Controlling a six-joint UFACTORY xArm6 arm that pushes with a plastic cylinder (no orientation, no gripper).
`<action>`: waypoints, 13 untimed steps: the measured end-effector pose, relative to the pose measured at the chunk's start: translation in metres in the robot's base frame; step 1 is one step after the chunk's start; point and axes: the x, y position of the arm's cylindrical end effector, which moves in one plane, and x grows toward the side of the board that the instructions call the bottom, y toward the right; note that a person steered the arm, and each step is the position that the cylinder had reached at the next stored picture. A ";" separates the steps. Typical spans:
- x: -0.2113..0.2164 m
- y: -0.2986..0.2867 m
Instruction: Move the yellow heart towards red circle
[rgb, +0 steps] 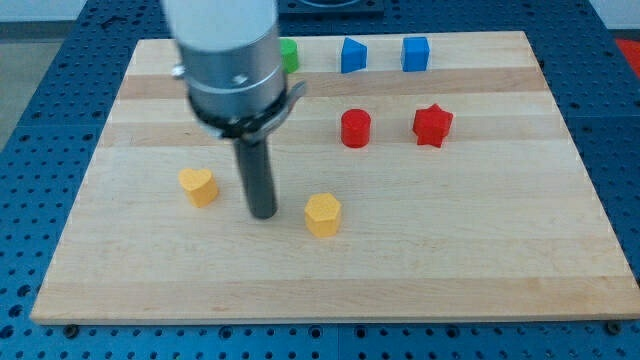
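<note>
Yellow heart (198, 186) just left of my tip (264, 214), unobstructed.

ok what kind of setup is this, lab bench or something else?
Most likely a robotics lab bench: a wooden board lies on a blue perforated table, and small toy blocks such as the yellow heart and red circle sit around my tip.

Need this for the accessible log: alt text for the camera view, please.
My tip rests on a wooden board, between the yellow heart at its left and a yellow hexagon at its right, touching neither. Up right sit the red circle and a red star; two blue blocks and a partly hidden green block line the top edge.
</note>
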 end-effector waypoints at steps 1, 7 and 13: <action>0.012 -0.063; -0.076 -0.063; -0.122 -0.042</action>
